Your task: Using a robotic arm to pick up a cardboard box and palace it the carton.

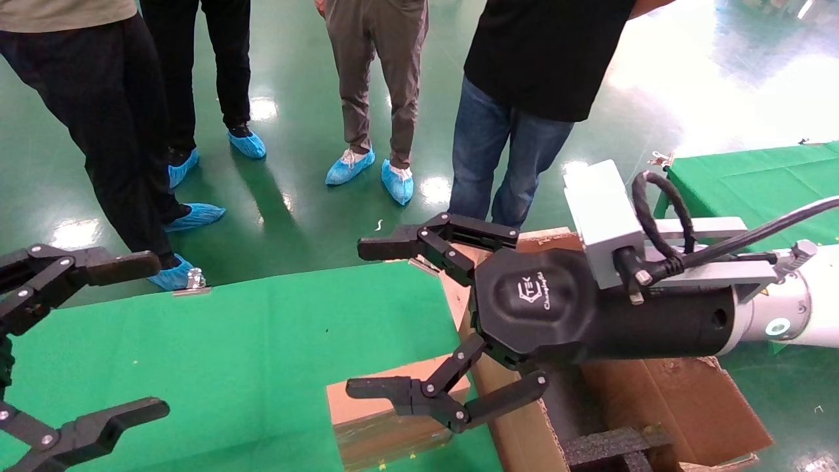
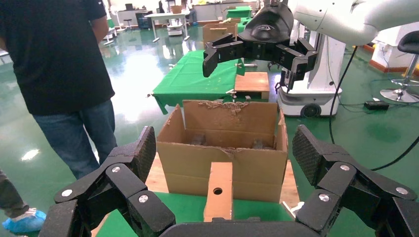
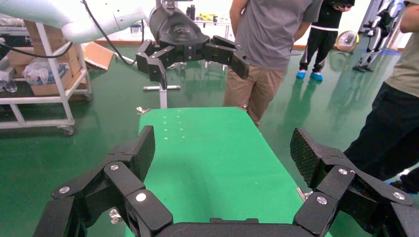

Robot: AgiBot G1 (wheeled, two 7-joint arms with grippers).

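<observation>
Right gripper (image 1: 387, 321) fingers (image 1: 387, 248) spread, holding nothing, above the cardboard box (image 1: 383, 419) lying on the green desk (image 1: 229, 354) beside the carton (image 1: 655, 406). Left gripper (image 1: 98, 341) spread, idle over the desk's left edge. People (image 1: 544, 98) stand on glossy green floor (image 1: 295, 131).

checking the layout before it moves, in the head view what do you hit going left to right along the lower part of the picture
left gripper, open at the left edge → bare green table → cardboard box on the table → right gripper, open above the box → carton with black foam inside, off the table's right end
</observation>
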